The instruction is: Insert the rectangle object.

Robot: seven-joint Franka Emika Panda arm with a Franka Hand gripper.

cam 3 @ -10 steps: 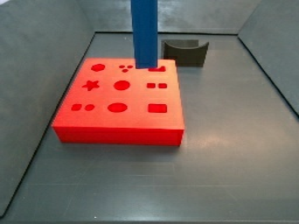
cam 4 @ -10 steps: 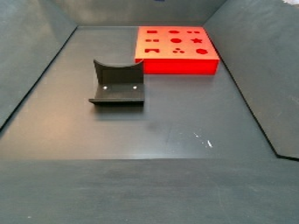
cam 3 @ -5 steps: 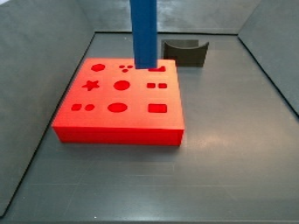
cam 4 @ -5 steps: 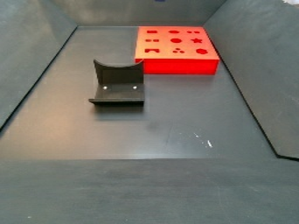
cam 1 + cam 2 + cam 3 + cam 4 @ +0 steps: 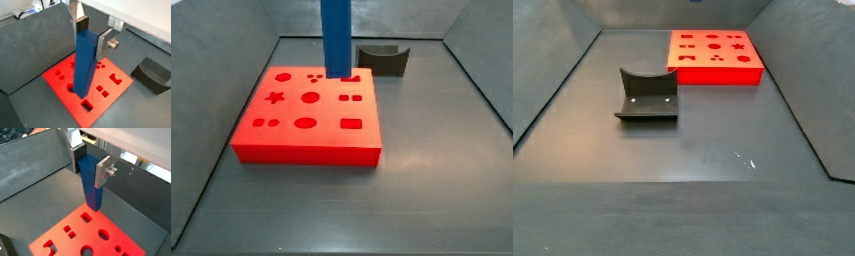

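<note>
My gripper (image 5: 91, 36) is shut on the top of the rectangle object (image 5: 83, 65), a tall bright blue bar that hangs upright between the silver fingers in both wrist views (image 5: 91, 190). In a side view the bar (image 5: 334, 40) comes down from above, and its lower end is at the far edge of the flat red block (image 5: 325, 140) with shaped holes. I cannot tell whether the end touches the block. The block also shows under the bar in both wrist views (image 5: 115, 92) (image 5: 73, 240). The gripper (image 5: 90, 167) itself is out of both side views.
A small dark grey holder (image 5: 385, 58) with a curved notch stands on the floor beyond the red block; it shows in another side view (image 5: 647, 95) in front of the block (image 5: 714, 70). Grey walls enclose the dark floor.
</note>
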